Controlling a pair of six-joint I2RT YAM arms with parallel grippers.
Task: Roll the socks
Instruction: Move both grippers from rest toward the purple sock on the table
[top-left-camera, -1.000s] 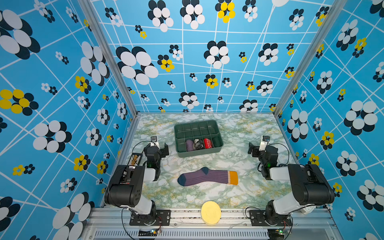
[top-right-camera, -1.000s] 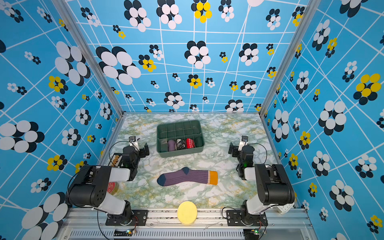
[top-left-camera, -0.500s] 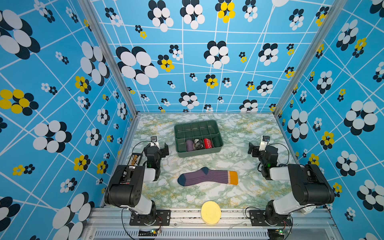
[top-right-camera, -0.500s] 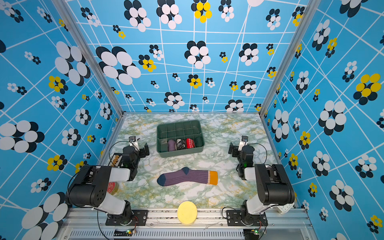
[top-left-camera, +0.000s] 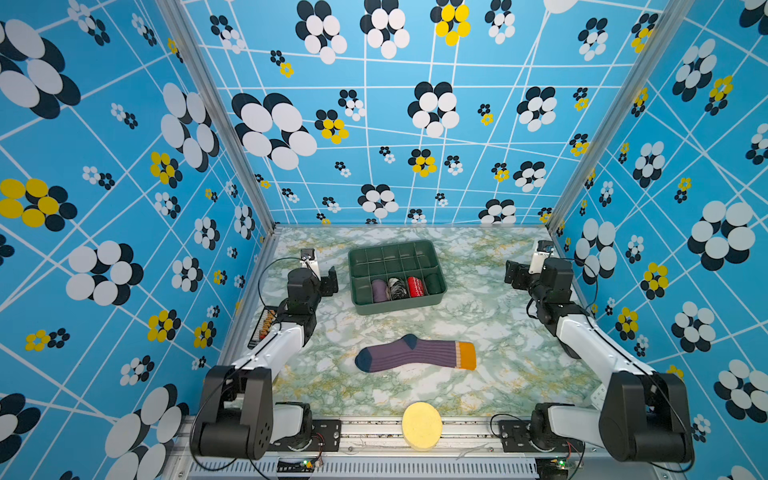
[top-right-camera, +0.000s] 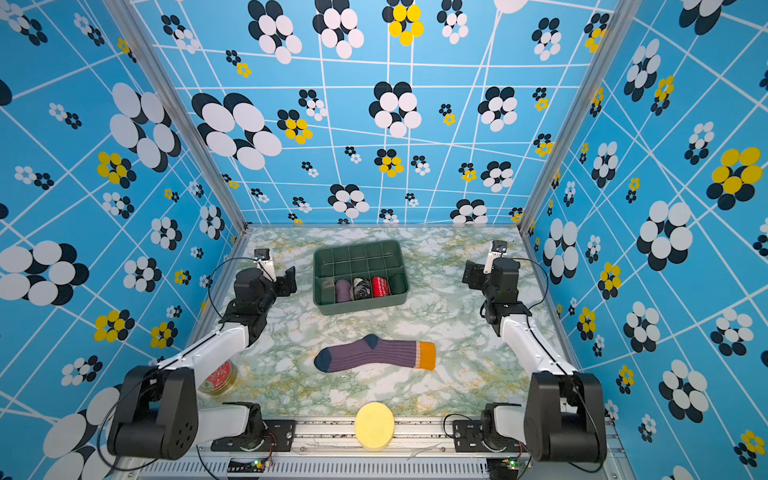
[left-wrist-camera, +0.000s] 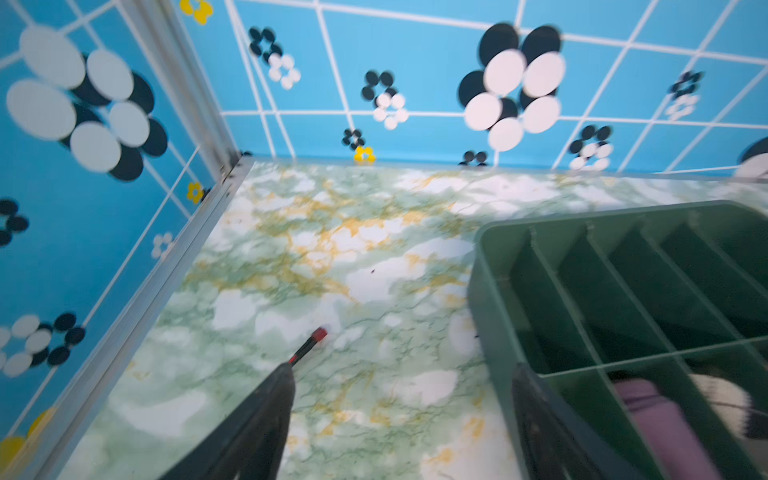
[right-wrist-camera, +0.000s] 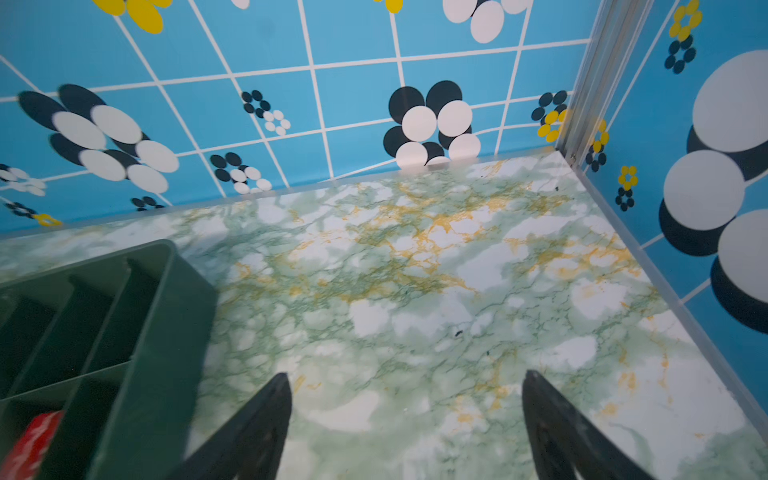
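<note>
Looking in over the front rail (top-left-camera: 374, 434), we find a yellow disc (top-left-camera: 421, 424) nearest. Behind it the socks (top-left-camera: 415, 354) lie flat and unrolled mid-table, toe to the left, orange cuff to the right. A red tin (top-right-camera: 216, 376) near the left edge shows in just a top view. Farther back, the left gripper (left-wrist-camera: 403, 370) and right gripper (right-wrist-camera: 406, 376) flank the tray (top-left-camera: 392, 305). The wrist views show us their jaws spread wide, holding nothing. Four rolled bundles (top-left-camera: 398, 287) sit in the tray's near row. The table (top-left-camera: 498, 332) is green-gold marble, enclosed by flowered blue walls (top-left-camera: 374, 124).
</note>
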